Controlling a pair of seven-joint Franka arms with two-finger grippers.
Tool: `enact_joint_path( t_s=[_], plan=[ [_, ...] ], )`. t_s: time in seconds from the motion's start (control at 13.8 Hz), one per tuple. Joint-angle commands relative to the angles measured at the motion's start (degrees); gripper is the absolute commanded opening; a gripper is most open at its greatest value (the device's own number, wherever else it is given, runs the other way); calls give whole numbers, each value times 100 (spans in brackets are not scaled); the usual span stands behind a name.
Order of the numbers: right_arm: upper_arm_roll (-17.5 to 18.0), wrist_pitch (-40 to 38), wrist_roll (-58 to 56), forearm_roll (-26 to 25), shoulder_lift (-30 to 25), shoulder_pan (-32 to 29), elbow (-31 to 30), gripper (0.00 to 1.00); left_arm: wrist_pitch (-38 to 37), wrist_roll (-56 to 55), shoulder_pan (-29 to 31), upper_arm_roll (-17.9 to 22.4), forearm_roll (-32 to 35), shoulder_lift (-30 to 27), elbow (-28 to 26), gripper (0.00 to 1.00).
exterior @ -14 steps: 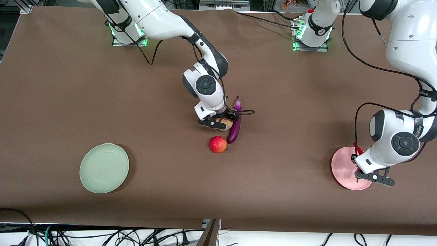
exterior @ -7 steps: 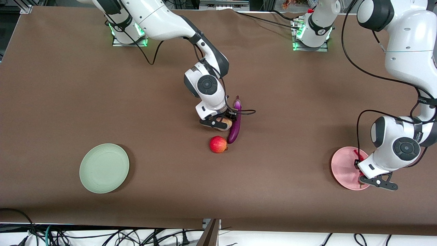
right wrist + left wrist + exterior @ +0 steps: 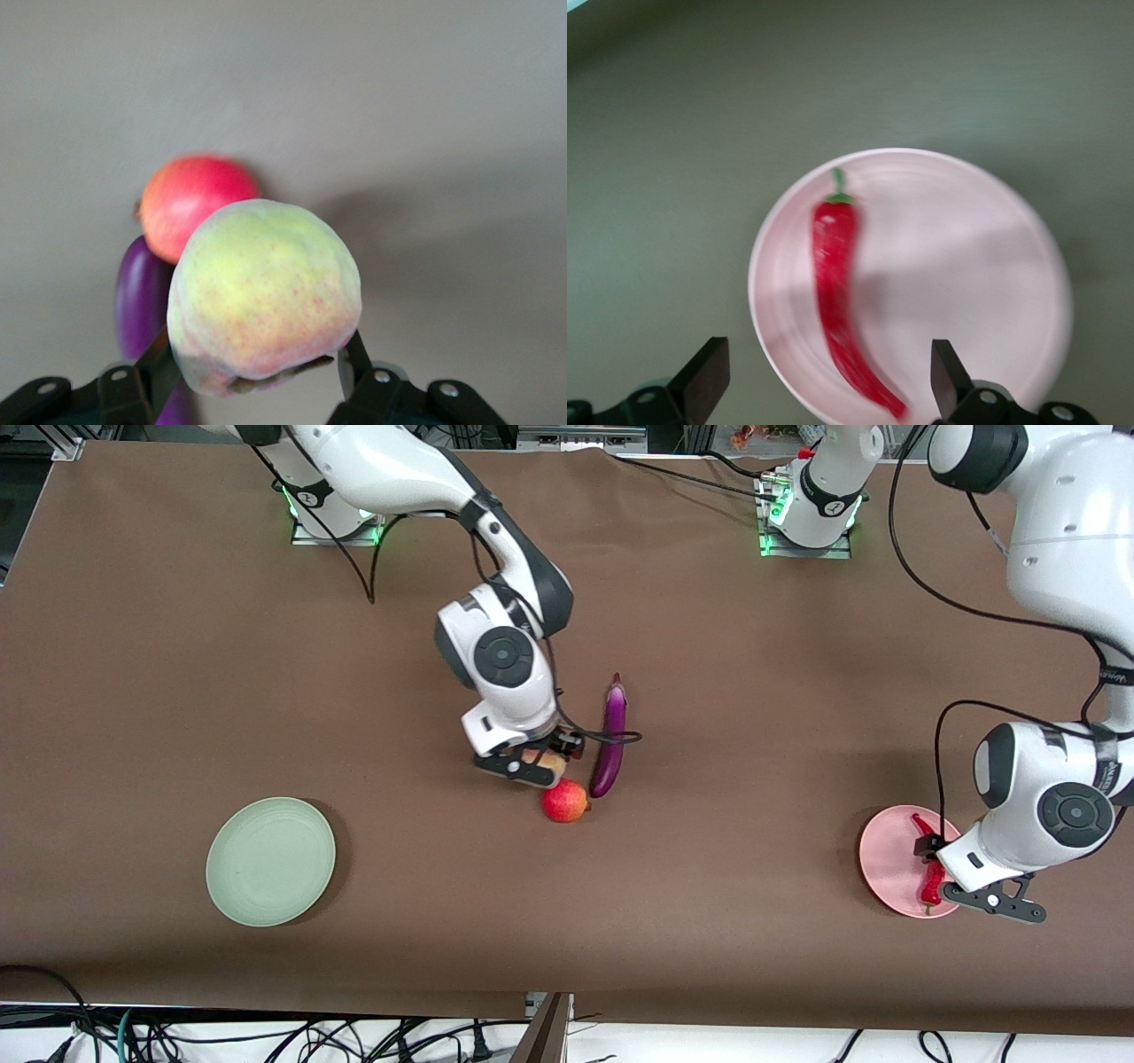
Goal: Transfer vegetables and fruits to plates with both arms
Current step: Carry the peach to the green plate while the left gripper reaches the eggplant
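Right wrist view: peach (image 3: 264, 297) clamped in right gripper (image 3: 257, 376) above apple (image 3: 193, 202).

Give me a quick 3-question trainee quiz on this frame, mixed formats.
1. True or false: the red chili pepper lies on the pale pink plate, and the left pincer above it is open.
2. Multiple choice: what does the right pincer grip? A) the red apple-like fruit B) the peach C) the eggplant
3. Fill in: the pale green plate holds ____ items.

Key:
1. True. The chili rests on the plate between the spread fingers, untouched.
2. B. The peach is clamped and lifted over the table near the red fruit.
3. Zero. The red fruit and the eggplant lie on the table mid-way between the plates.
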Motion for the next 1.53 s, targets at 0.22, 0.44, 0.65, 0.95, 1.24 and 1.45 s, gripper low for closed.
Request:
enact_joint_path(
  t_s=[0.22, 0.44, 0.65, 0.95, 1.24, 1.45],
  plan=[
    [-122, -933, -2653, 91, -333, -1352, -108, 8, -1437, -294, -31, -1149, -1272, -1018, -527, 100],
    [-131, -952, -4374, -14, -281, -2301, -213, 8, -1123, -1764, -240, -1914, -1221, -1019, -1088, 100],
    [-140, -794, -5617, -295, -71, -3032, -240, 8, -419, -3182, -1179, -1934, -994, -915, -1433, 100],
    [-140, -127, -6111, -366, 141, -3331, -424, 8, 318, -4660, -2104, -1899, -210, -335, -1573, 100],
    [-140, 278, -6551, -357, 290, -3639, -565, 8, 1839, -4768, -2219, -1890, -175, -343, -2618, 100],
    [-131, 490, -6911, -322, 378, -3806, -574, 9, 2175, -4838, -2395, -1855, -158, -299, -2840, 95]
  ],
)
